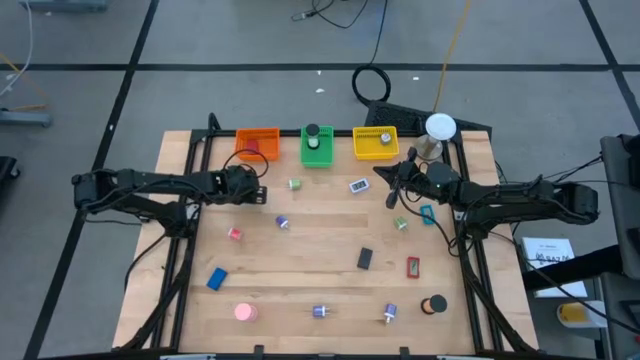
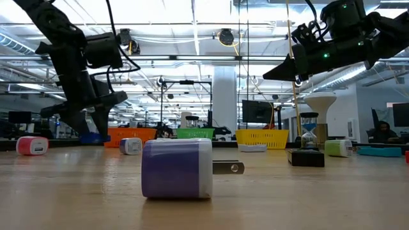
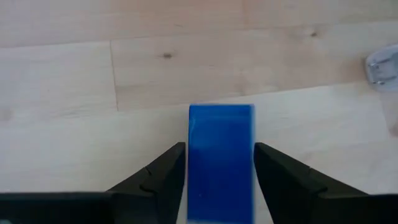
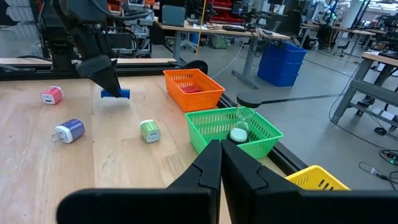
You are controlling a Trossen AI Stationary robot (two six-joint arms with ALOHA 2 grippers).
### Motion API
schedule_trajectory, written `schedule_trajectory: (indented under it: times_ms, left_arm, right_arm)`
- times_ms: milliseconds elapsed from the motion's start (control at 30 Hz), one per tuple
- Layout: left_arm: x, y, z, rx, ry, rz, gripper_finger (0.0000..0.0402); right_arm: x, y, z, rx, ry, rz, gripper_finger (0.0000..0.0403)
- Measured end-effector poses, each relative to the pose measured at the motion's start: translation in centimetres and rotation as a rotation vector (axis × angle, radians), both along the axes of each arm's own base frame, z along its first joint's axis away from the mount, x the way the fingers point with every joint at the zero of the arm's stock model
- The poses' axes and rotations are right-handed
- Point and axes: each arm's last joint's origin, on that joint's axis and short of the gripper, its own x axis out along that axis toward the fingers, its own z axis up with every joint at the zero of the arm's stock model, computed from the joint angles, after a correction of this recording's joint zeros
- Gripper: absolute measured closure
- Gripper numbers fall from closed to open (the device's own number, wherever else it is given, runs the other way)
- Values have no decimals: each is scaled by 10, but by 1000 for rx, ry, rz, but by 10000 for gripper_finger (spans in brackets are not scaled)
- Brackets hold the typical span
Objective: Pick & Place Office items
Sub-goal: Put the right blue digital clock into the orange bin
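Blue block (image 3: 221,158) sits between the left gripper's (image 3: 221,180) parted fingers, near the orange bin (image 1: 257,143) at the table's far left; appears rigid, light, best held across its flat sides; right gripper (image 4: 221,168) closed, empty; orange bin holds a red piece, green bin (image 1: 318,147) a black piece, yellow bin (image 1: 376,143) something pale.

We take the middle bin (image 1: 317,146) as our landmark: it sits at the table's (image 1: 300,260) far edge with one bin (image 1: 257,144) just left of it and another (image 1: 375,143) just right. The left gripper (image 1: 262,196) hangs left of and nearer than it, a block (image 3: 221,158) between its fingers. The right gripper (image 1: 391,176) hangs right of it, and we see the stand (image 1: 438,130) just right of the right-hand bin
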Motion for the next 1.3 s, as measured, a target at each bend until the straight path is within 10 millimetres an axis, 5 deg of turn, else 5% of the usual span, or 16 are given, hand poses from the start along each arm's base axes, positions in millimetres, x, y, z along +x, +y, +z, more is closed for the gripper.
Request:
schedule_trajectory:
  times_ms: [500, 933, 1300]
  left_arm:
    - [7, 2, -11, -12, 41, -20, 177]
    - [23, 4, 15, -35, 16, -48, 176]
    - [32, 5, -10, -81, 94, -36, 176]
  right_arm:
    - [0, 0, 0, 0, 0, 0, 399]
    - [0, 0, 0, -7, 3, 1, 399]
    - [0, 0, 0, -14, 7, 2, 399]
